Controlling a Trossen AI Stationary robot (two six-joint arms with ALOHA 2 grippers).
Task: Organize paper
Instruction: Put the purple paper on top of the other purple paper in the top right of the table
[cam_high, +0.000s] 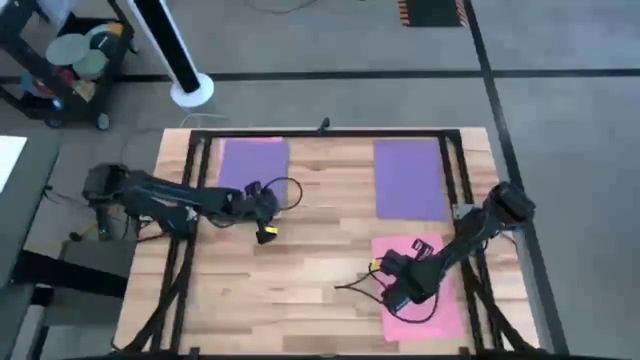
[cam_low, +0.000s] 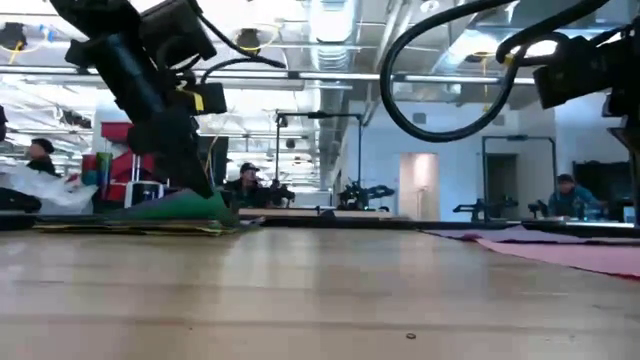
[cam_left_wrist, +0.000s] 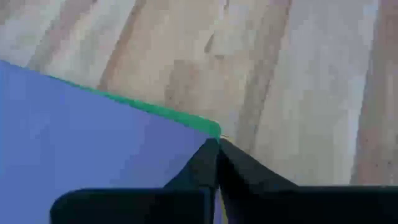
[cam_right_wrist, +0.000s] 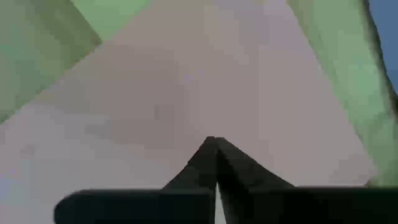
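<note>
Fingers of the left gripper (cam_left_wrist: 217, 146) are pinched on the purple sheet's (cam_high: 252, 165) corner (green edge peeking beneath); the right gripper (cam_right_wrist: 216, 146) is closed over the pink sheet (cam_high: 425, 300), its grip hidden.

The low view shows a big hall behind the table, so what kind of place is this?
Probably a robotics lab or workshop. Beyond the wooden table run bright ceiling lights and exposed pipes, people sit at benches, and more dark arm rigs stand farther back.
</note>
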